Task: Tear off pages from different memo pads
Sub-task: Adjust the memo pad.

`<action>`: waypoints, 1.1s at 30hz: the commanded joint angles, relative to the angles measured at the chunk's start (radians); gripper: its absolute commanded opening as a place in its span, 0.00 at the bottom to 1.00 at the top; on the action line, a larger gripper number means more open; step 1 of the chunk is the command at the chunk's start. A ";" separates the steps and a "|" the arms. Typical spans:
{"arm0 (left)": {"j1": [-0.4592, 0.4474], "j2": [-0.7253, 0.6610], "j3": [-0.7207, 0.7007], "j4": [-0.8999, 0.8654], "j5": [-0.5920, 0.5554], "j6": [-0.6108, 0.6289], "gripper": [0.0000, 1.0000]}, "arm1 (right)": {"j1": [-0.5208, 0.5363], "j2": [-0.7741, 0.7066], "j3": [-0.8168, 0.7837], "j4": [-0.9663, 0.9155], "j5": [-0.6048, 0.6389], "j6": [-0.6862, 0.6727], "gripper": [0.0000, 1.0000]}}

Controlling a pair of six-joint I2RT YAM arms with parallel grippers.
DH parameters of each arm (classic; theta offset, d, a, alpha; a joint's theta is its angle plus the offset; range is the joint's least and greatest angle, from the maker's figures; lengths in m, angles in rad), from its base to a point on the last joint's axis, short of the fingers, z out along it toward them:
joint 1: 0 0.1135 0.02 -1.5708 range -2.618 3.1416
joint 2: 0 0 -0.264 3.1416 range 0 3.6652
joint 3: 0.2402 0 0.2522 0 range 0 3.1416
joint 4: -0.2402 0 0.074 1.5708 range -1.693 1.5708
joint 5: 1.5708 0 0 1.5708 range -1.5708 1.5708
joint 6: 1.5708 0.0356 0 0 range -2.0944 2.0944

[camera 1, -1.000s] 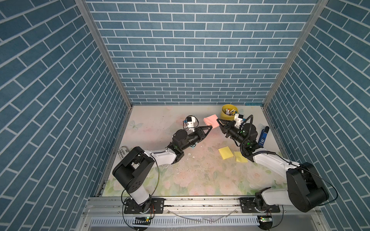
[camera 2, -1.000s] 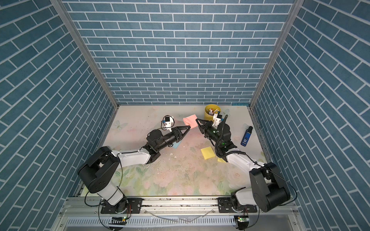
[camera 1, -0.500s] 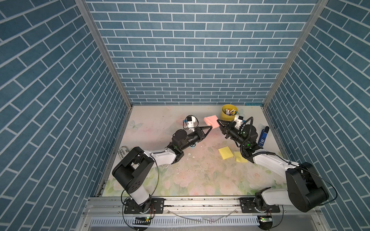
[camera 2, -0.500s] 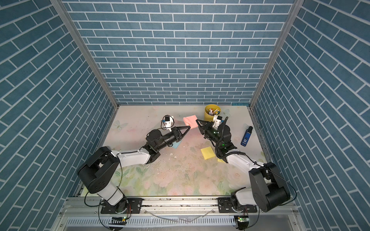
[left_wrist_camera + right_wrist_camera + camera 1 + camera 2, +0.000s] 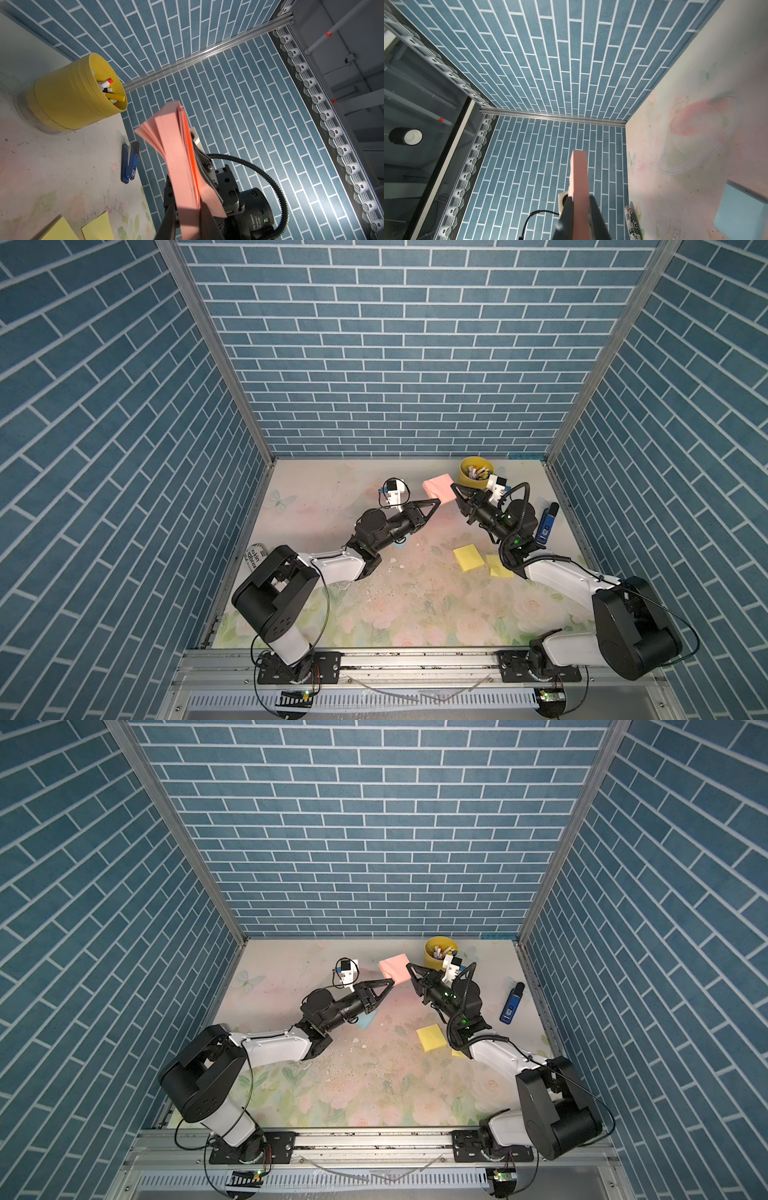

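The pink memo pad [image 5: 437,488] [image 5: 394,968] hangs in the air at the back of the table, between my two grippers. My left gripper [image 5: 436,503] [image 5: 187,207] is shut on one corner of it. In the left wrist view the pad's pages [image 5: 176,149] fan apart, and one pink sheet [image 5: 213,199] bends away outside the jaws. My right gripper [image 5: 456,489] [image 5: 580,199] is shut on the opposite edge [image 5: 578,176]. The yellow memo pad [image 5: 469,558] and a loose yellow page [image 5: 500,566] lie on the table. The light blue memo pad [image 5: 366,1020] [image 5: 741,214] lies under my left arm.
A yellow cup of markers [image 5: 476,472] [image 5: 70,97] stands at the back right, close behind my right gripper. A blue stapler [image 5: 546,522] [image 5: 129,162] lies by the right wall. A printed paper roll [image 5: 254,558] rests at the left edge. Brick-patterned walls close in three sides.
Almost nothing has moved. Both grippers stay at the pink pad in the air, and the right arm has shifted only very slightly.
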 commanded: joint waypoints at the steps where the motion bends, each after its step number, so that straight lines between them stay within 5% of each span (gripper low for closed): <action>1: 0.011 0.014 -0.004 0.034 -0.006 -0.012 0.26 | 0.006 0.002 -0.014 0.121 -0.012 0.051 0.00; 14: 0.018 0.019 0.022 0.048 0.001 -0.012 0.29 | 0.028 0.030 -0.012 0.157 -0.031 0.052 0.00; 20: 0.021 0.016 0.018 0.057 0.009 -0.012 0.13 | 0.028 0.039 -0.017 0.147 -0.034 0.054 0.00; 25: 0.047 -0.006 -0.001 0.038 0.011 -0.011 0.00 | 0.028 0.024 -0.018 0.058 -0.055 0.030 0.36; 29: 0.078 -0.067 -0.005 -0.110 0.026 0.040 0.00 | 0.011 -0.052 -0.044 -0.173 -0.049 -0.055 0.54; 33: 0.087 -0.169 0.054 -0.640 -0.006 0.251 0.00 | 0.032 -0.205 0.100 -0.855 0.052 -0.512 0.55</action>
